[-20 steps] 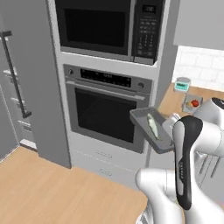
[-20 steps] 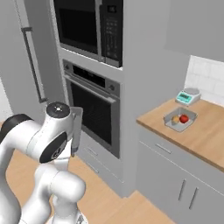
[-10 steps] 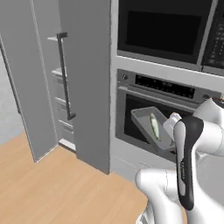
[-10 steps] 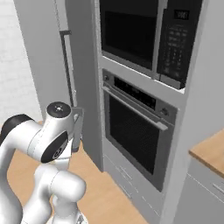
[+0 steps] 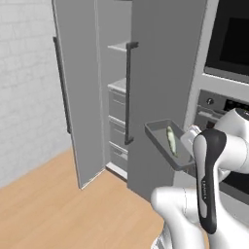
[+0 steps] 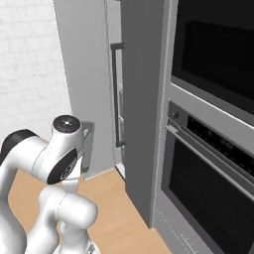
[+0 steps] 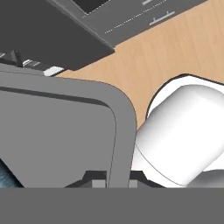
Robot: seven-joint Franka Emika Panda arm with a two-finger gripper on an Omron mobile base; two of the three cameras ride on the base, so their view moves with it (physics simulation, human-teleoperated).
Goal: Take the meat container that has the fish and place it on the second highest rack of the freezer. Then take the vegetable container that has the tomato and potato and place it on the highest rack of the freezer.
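You have the meat container [image 5: 168,146] with the fish [image 5: 171,140] clamped in the pincer [image 7: 114,181], facing the open freezer [image 5: 109,92] at frame centre; both placements remain.

freezer [image 5: 116,97] doors ajar | gap narrow | shelves apparently clear

The setting is a rendered domestic kitchen. A tall narrow grey freezer cabinet [image 5: 146,87] stands with one door open at 11 o'clock in the left base view, showing white shelves and grey drawers [image 5: 116,126] inside. A long dark vertical bar handle [image 6: 116,94] runs down its door. A stainless built-in wall oven with a dark glass door [image 6: 208,163] stands at 3 o'clock in the right base view. The floor is light wood plank [image 5: 58,204]; the wall is white brick [image 5: 24,73].
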